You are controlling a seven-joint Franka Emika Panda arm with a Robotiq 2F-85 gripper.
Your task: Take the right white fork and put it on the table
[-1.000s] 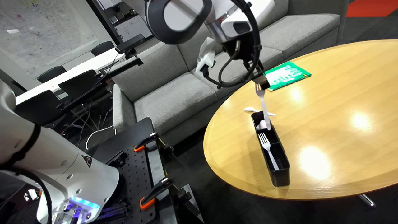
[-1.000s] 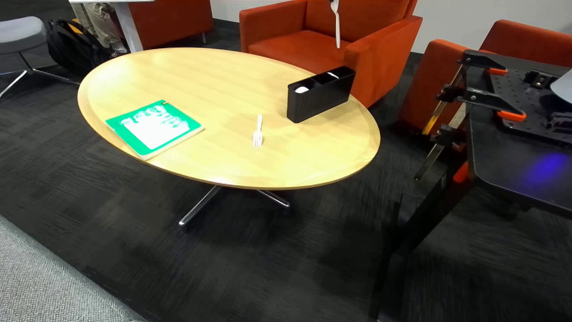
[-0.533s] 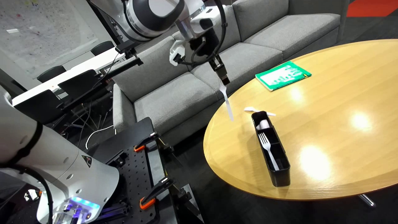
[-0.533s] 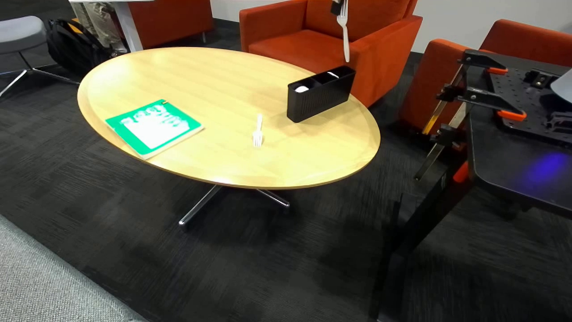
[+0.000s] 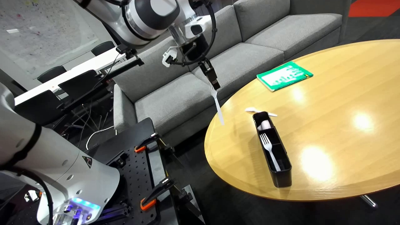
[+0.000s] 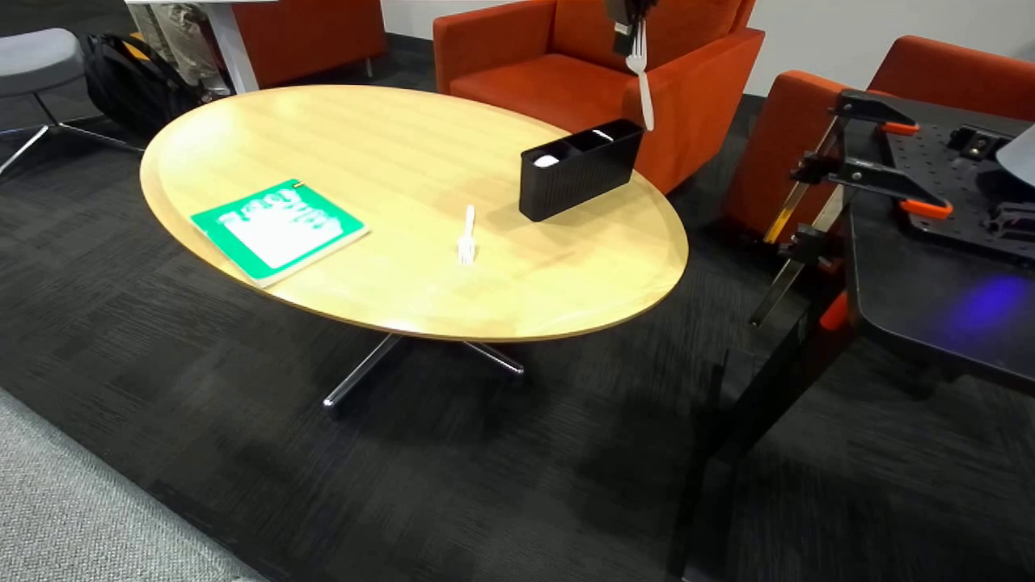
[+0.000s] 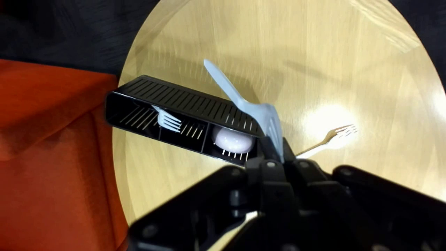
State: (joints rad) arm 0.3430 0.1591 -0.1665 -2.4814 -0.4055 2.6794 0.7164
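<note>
- Grey sofa [image 5: 175,93] forms the background; the glossy light-brown tabletop [image 5: 331,103] carries the narrow black tray [image 5: 282,179] and a green booklet [image 5: 282,76].
- State of the pincer [image 7: 278,150]: pinching the right white fork [image 5: 218,106] at its tines, handle tilted downward.
- Location of the right white fork: in the air beside the tray, apart from the tabletop. The pincer is well above the tabletop.
- Do not confuse with the second white fork [image 5: 271,153], inside the tray, or the third white fork [image 6: 467,236], lying on the tabletop.
- Step in hand (judged): transfer. Pick-up is complete; placement is not yet done.
- Next move (judged): hold the handle clear of the tray, lower over bare tabletop, tilt the fork towards flat once the handle end makes contact, then spread the pincer to release.
- Change from one second ago: the fork overlapped the tray in an exterior view; there it now hangs apart, to the sofa side.
- Change from half a second ago: pincer and fork sit lower in both exterior views. Tray, booklet and other forks are unmoved.
</note>
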